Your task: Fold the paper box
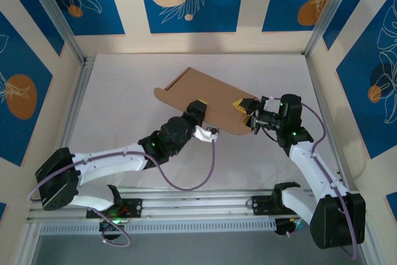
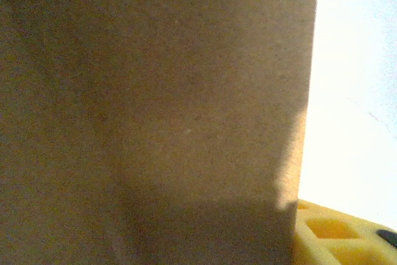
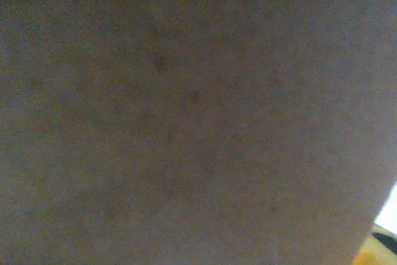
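From the overhead camera I see the paper box as a flat brown cardboard sheet in the middle of the white table. It is turned at an angle, with a creased flap raised along its far left end. My right gripper sits at the sheet's near right corner, with a yellow finger lying on top of the cardboard and the jaws half open around that corner. My left gripper meets the near edge just left of it, with one dark part over the sheet. I cannot tell whether those jaws have closed on the board. On the left wrist camera the cardboard is pressed up close (one yellow fingertip peeks in at the lower right). The right wrist camera shows dim brown board.
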### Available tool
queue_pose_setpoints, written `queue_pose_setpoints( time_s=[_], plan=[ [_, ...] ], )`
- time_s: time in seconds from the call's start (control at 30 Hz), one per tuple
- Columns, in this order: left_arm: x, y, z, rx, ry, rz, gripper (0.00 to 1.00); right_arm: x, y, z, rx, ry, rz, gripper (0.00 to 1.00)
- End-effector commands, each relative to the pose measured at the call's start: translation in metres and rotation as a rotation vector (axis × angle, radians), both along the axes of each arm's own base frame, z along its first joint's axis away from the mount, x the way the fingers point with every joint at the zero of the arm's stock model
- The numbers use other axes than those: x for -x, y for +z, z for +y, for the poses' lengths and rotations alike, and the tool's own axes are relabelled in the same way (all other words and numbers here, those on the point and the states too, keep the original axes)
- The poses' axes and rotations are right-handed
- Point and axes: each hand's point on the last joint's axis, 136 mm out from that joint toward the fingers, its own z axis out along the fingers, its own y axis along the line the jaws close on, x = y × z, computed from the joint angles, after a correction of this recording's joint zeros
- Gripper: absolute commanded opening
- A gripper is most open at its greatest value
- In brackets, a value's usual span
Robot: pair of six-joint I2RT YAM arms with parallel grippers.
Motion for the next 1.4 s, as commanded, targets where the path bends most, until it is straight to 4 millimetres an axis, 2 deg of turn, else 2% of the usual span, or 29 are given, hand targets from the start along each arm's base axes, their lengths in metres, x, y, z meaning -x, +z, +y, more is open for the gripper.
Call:
queue_pose_setpoints(
  time_s=[0.0,0.07,0.2,0.27,0.43,0.6,0.7,0.87,1.0,1.13,1.27,1.37],
  plan=[
    [0.007,0.018,0.003,0.027,-0.004,-0.045,0.5,0.01,-0.001,0.004,-0.014,0.035,0.015,0.52],
    [0.009,0.014,0.004,0.018,-0.004,-0.035,0.49,0.009,0.001,0.004,-0.012,0.036,0.007,0.62],
    [0.012,0.011,0.007,0.008,0.007,-0.018,0.49,0.011,0.002,-0.001,0.017,0.022,0.011,0.89],
    [0.013,0.007,0.01,-0.007,0.019,0.016,0.49,0.013,0.003,-0.007,0.055,0.001,0.007,0.96],
    [0.019,0.007,0.027,0.0,0.082,0.164,0.49,0.024,-0.003,-0.038,0.215,-0.129,0.019,1.0],
    [0.031,-0.004,0.045,-0.068,0.181,0.393,0.53,0.034,-0.002,-0.071,0.432,-0.229,-0.006,1.0],
    [0.046,-0.014,0.052,-0.137,0.255,0.604,0.55,0.034,0.009,-0.084,0.562,-0.256,-0.068,0.97],
    [0.071,-0.022,0.044,-0.22,0.358,0.919,0.55,0.031,0.044,-0.095,0.758,-0.26,-0.275,0.91],
    [0.088,-0.042,0.026,-0.245,0.357,1.092,0.55,0.031,0.062,-0.088,0.773,-0.218,-0.354,0.84],
    [0.091,-0.058,0.013,-0.279,0.391,1.174,0.54,0.03,0.06,-0.083,0.752,-0.184,-0.296,0.82],
    [0.081,-0.084,0.001,-0.301,0.446,1.217,0.53,0.029,0.062,-0.059,0.575,-0.127,-0.281,0.65],
    [0.072,-0.102,-0.008,-0.286,0.48,1.257,0.52,0.022,0.054,-0.047,0.472,-0.104,-0.229,0.45]
  ],
)
